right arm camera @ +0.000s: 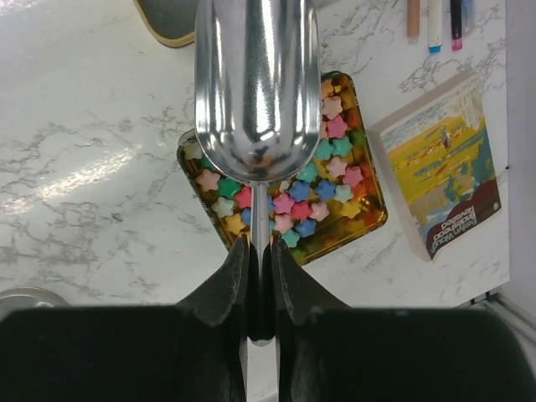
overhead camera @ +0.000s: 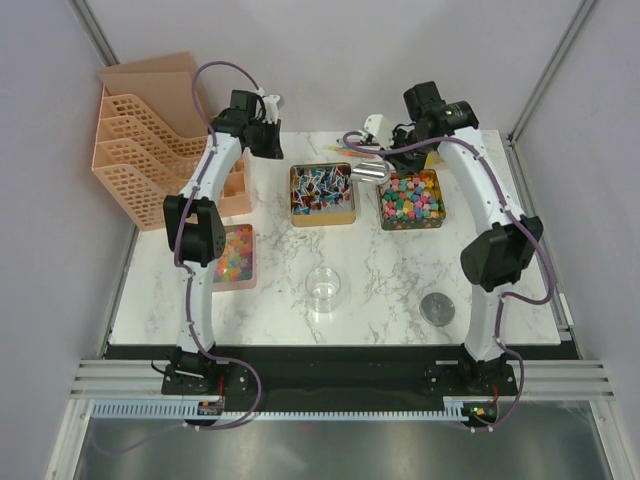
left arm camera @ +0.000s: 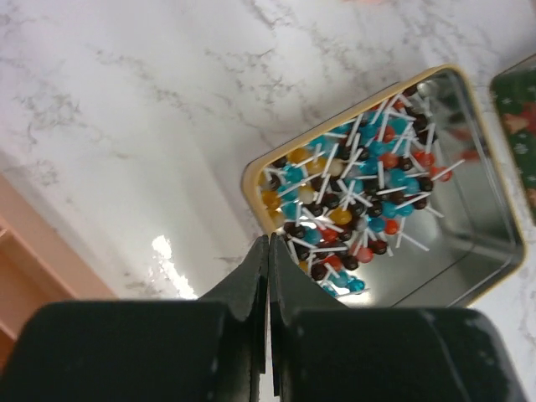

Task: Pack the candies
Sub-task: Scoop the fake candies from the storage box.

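scoop poised beside the candy tin

the right gripper clamps the handle of the empty metal scoop, which hangs beside the candies in their tin. next, likely: a shallow dip inside the rim, then a level carry over open marble to the clear cup, nearer the arms than the tin. a book lies just beside the tin; the left gripper, closed on nothing, hovers by the neighbouring lollipop tin.

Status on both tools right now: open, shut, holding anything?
Left tool: shut, nothing held.
Right tool: shut on the scoop, gripping its handle.
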You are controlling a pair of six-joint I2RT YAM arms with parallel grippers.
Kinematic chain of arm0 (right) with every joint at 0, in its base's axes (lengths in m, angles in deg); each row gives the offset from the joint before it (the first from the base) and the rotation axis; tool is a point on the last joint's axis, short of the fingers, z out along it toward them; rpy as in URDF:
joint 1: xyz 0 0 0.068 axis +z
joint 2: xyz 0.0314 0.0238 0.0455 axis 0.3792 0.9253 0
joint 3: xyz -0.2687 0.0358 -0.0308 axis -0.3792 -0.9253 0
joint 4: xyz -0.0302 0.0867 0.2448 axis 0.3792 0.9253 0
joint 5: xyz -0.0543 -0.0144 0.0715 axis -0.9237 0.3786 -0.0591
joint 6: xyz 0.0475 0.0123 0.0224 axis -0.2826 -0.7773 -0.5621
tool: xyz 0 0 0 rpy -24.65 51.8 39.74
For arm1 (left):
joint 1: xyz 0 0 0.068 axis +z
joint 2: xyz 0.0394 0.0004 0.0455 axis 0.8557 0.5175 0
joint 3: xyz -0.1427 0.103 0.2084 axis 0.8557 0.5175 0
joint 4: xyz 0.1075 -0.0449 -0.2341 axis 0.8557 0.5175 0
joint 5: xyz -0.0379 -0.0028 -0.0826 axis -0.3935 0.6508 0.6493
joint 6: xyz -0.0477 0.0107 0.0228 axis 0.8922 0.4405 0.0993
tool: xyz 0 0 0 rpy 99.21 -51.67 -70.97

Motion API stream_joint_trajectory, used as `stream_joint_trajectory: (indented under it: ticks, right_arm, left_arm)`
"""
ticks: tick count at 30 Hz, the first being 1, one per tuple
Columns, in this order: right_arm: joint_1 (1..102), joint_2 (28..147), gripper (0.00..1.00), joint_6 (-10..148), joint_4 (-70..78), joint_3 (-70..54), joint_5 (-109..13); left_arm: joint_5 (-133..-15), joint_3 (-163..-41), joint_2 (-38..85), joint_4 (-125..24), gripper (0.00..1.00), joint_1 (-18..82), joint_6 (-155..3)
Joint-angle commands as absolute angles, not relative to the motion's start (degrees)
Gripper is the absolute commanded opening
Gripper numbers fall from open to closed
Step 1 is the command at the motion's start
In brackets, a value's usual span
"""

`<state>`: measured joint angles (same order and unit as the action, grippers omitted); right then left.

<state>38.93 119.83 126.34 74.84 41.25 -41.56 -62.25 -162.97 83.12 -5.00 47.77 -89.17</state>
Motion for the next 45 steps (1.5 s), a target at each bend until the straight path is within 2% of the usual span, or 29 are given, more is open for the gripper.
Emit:
stream_joint_trajectory:
  ticks: [1,5,6,7,9,13,19,28,33,35,45]
  right_arm:
    - [40.30,125.16,0.00,135.15,83.51,50.43,-43.34]
    - [42.06,128.69,0.00,138.67,83.52,52.64,-45.79]
    - [42.32,129.31,0.00,138.94,83.52,53.17,-46.06]
    - [42.67,130.36,0.00,139.20,83.43,54.57,-46.06]
    - [43.73,131.25,0.00,139.29,82.90,55.28,-46.94]
    - [45.05,133.52,0.00,139.56,79.66,55.28,-48.69]
    - [47.33,138.01,0.00,141.14,79.12,58.53,-55.36]
    - [49.27,139.34,0.00,143.42,75.79,59.51,-61.88]
    - [49.36,138.72,0.00,142.90,74.29,59.42,-62.68]
    - [49.44,137.93,0.00,143.07,74.11,59.07,-62.85]
    - [49.80,130.64,0.00,147.90,76.39,50.45,-58.11]
  left_arm:
    - [-65.54,-161.40,82.95,-4.05,0.02,47.50,-93.82]
    - [-64.66,-160.43,84.79,-4.05,0.04,47.50,-93.56]
    - [-64.22,-160.43,85.32,-4.05,0.21,47.41,-94.00]
    - [-65.09,-160.60,85.50,-4.05,0.31,47.06,-93.91]
    - [-66.24,-160.78,85.93,-3.97,0.39,46.80,-93.74]
    - [-67.38,-162.10,88.04,-4.05,0.39,46.62,-93.30]
    - [-69.14,-163.24,90.24,-4.93,0.38,46.62,-93.12]
    - [-67.83,-164.47,92.35,-5.11,0.26,45.22,-93.30]
    - [-67.91,-163.95,92.18,-4.76,0.07,44.51,-92.42]
    - [-67.39,-163.16,91.83,-4.58,0.03,44.25,-92.16]
    - [-67.47,-161.57,90.51,-4.23,0.02,40.47,-91.80]
